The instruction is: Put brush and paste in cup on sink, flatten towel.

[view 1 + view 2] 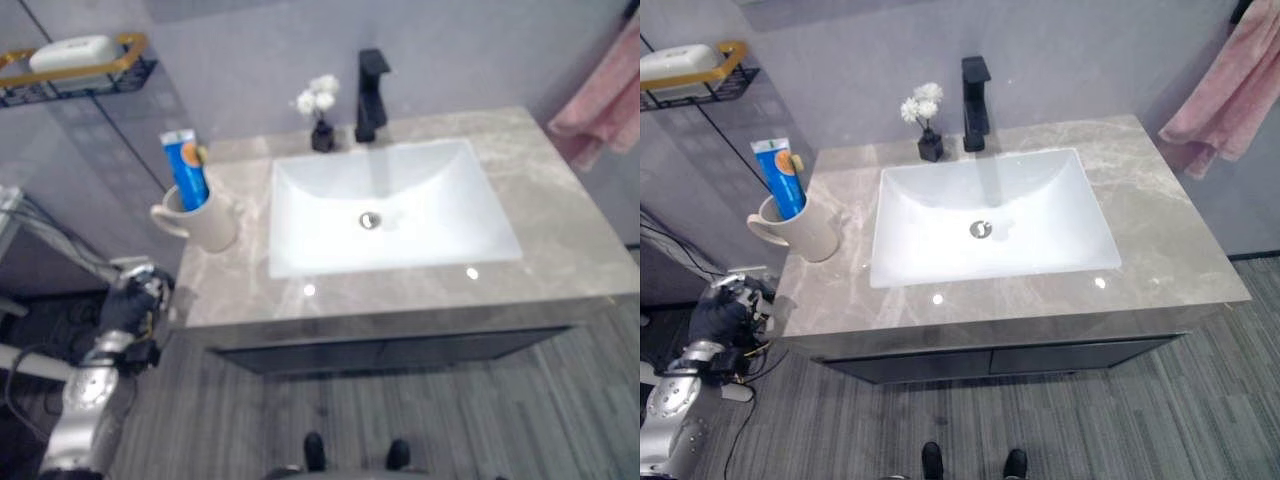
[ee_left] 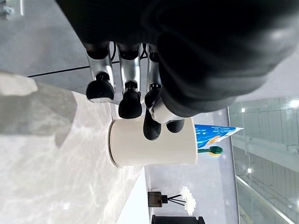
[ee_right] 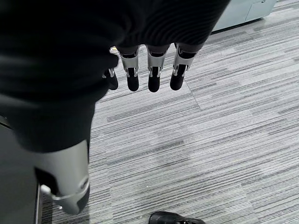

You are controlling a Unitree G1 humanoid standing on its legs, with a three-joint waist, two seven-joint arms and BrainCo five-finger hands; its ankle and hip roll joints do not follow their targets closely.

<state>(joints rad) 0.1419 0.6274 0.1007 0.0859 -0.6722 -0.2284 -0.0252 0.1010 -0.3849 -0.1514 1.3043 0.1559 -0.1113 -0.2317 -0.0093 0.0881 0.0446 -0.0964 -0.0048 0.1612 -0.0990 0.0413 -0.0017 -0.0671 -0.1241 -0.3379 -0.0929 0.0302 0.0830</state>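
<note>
On the counter's left, the cup (image 1: 805, 232) holds paste (image 1: 780, 176) and seemingly the brush (image 2: 212, 150); the pink towel (image 1: 1230, 90) hangs bunched, while the left hand (image 1: 725, 315) and right hand (image 3: 149, 70) hang empty, the left's fingers nearly closed and the right's open.

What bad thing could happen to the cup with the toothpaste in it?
The cup stands near the counter's left edge, and the left robot hand hangs just beside that edge, so a careless swing could knock it off. The paste leans tall out of the cup and might tip out.

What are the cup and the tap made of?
The cup looks like ceramic: smooth, matte cream, thick-walled with a chunky handle. The tap looks like metal with a matte black coating, going by its sharp, square edges, though the look alone can't settle it.
</note>
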